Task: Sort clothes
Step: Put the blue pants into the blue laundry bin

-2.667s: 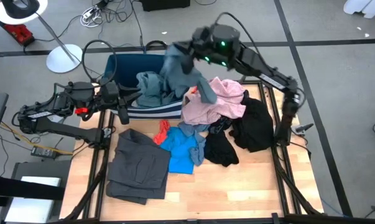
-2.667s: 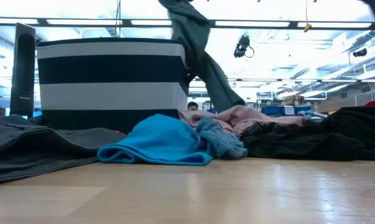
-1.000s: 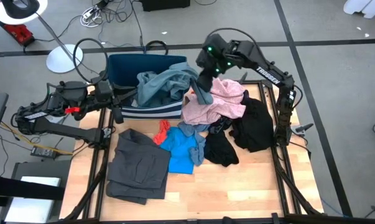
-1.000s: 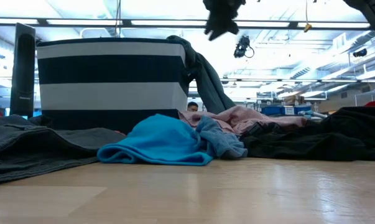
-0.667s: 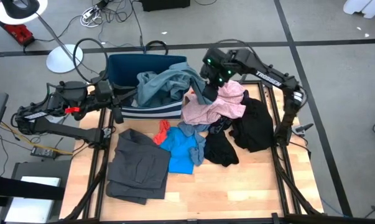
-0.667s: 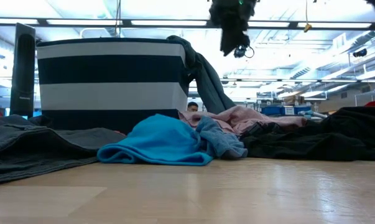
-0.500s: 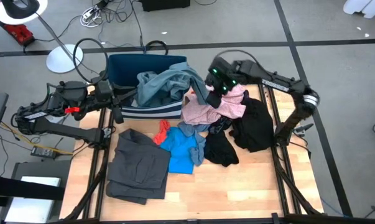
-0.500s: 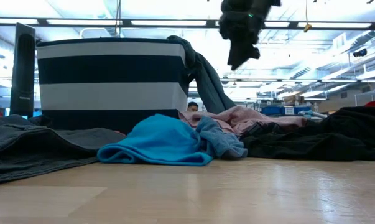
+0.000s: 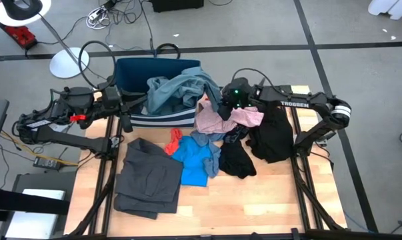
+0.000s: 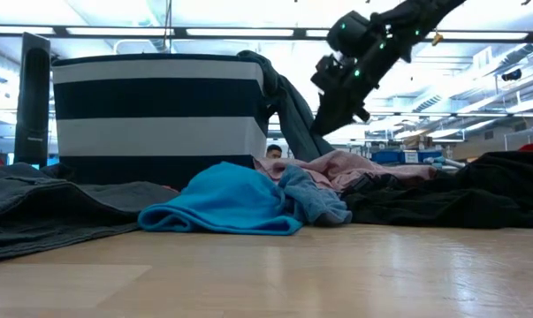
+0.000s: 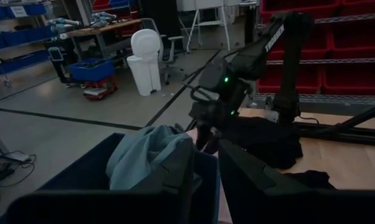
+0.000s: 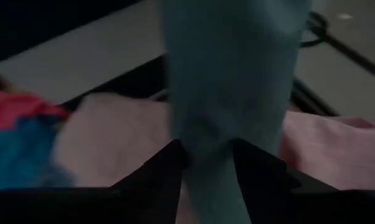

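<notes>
A grey-blue garment [image 9: 177, 87] lies in the dark blue bin [image 9: 124, 70], and one end [image 10: 297, 110] hangs over the bin's right rim onto the pink garment [image 9: 214, 120]. My right gripper [image 9: 224, 107] is low over that spot and open. Its fingers stand on either side of the hanging end [image 12: 231, 74]. My left gripper [image 9: 139, 105] is at the bin's near left corner, shut on the bin's wall. Dark grey [image 9: 147, 177], bright blue [image 9: 194, 163], red-orange [image 9: 175, 140] and black [image 9: 271, 137] clothes lie on the table. My left gripper pinches the rim of the bin's near wall [image 11: 210, 171] between its two fingers, close to the bin's left corner. The fingers come level from the table's left and lie along the wall. The bin stands on the table. My right gripper has the grey-blue hanging end between its fingers; whether they touch it I cannot tell.
The bin's striped near wall [image 10: 151, 115] stands at the table's far left. The clothes pile fills the table's middle and right. Bare wood [image 9: 254, 200] lies along the near edge. A lamp stand [image 9: 67, 63] and cables lie on the floor beyond the table.
My right gripper had let go of the grey-blue garment, which stays draped in the bin. It has since come down from above the bin's right rim toward the table's near edge, to the pink garment and the hanging grey-blue end. Its arm has stretched out flatter.
</notes>
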